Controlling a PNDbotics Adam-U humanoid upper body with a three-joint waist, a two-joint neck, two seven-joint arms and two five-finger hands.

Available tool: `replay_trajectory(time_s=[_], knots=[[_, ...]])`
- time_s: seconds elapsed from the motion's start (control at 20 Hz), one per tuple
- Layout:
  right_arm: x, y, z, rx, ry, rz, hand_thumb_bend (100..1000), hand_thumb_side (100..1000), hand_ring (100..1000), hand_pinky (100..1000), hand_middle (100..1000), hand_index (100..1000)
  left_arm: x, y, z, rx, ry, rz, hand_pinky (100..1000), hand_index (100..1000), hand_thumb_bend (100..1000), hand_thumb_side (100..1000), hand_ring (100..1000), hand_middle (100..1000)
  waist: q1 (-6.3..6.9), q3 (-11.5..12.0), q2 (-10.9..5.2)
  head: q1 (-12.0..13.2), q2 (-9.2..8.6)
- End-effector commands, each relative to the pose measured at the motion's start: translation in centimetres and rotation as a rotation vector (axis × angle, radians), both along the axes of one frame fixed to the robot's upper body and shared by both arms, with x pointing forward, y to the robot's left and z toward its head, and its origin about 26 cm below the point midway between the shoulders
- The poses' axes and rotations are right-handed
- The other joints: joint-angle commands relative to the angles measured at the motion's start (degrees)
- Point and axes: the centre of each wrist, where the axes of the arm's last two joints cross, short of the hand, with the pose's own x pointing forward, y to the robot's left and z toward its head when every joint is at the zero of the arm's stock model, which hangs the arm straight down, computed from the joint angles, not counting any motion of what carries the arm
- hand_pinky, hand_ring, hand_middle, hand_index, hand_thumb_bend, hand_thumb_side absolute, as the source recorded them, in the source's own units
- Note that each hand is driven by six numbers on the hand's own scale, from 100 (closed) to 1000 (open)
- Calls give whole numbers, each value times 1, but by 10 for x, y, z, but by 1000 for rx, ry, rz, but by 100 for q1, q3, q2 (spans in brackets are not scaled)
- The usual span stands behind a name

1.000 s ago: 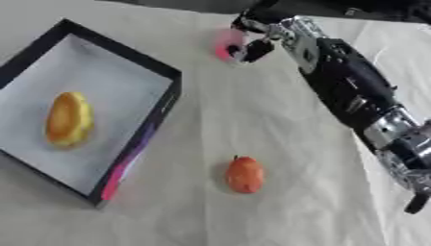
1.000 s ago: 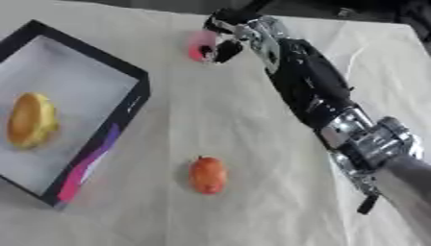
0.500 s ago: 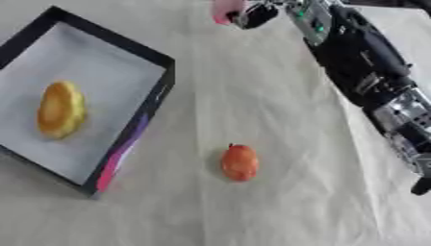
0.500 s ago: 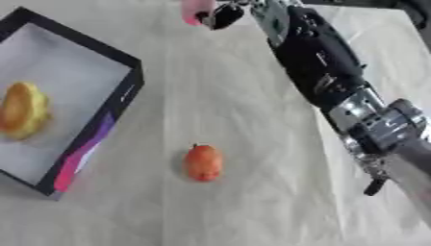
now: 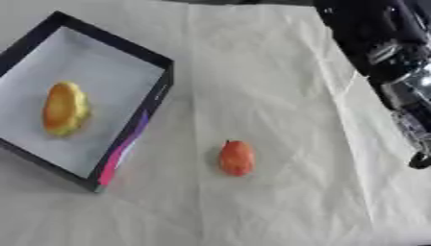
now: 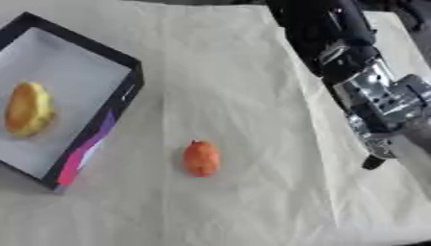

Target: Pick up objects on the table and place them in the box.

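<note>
A black box [image 5: 158, 94] with a white floor stands at the left, and a yellow-orange bun [image 5: 65, 108] lies inside it. An orange-red fruit [image 5: 236, 157] lies on the cream cloth in the middle, to the lower right of the box. My right arm [image 6: 353, 72], black with silver joints, runs from the right edge up to the top edge. Its hand is past the top edge and hidden. My left hand shows in neither view.
The cream cloth [image 6: 252, 96] covers the table and has creases. The box's near corner carries a pink and purple stripe [image 5: 124, 150]. The right arm hangs over the cloth's right side.
My right hand, which was holding a small pink thing at the far edge, has gone out past the top of the view. The whole picture has shifted slightly. The bun and the fruit lie as before.
</note>
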Motion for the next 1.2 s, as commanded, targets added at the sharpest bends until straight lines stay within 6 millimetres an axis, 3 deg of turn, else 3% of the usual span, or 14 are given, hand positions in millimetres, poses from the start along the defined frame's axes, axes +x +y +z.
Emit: replay_trajectory(time_s=[0.05, 0.4, 0.6, 0.8, 1.2], knots=[[-15, 26, 23, 26, -49, 82, 100, 100, 641, 837, 498, 562, -2, 5, 9, 39, -16, 6, 870, 888, 100, 726, 726, 779, 135, -4, -245, -13, 37], [-25, 106, 9, -45, -26, 293, 100, 100, 629, 823, 502, 566, -6, 10, 1, 19, 6, 34, 869, 888, 100, 727, 725, 778, 178, -58, -413, -10, 37], [-36, 141, -7, -143, -32, 383, 111, 100, 620, 807, 501, 564, -9, 16, -4, 13, 23, 64, 870, 888, 100, 730, 724, 778, 167, -139, -493, 111, 37], [-41, 163, -23, -286, -61, 409, 201, 169, 601, 776, 495, 556, -15, 25, -9, 12, 44, 104, 870, 888, 100, 737, 722, 777, 129, -202, -537, 237, 37], [-16, 182, -85, -455, 47, 391, 117, 203, 598, 773, 495, 559, -21, 37, -10, 26, 43, 148, 871, 888, 100, 724, 722, 777, 102, -69, -493, 115, 37]])
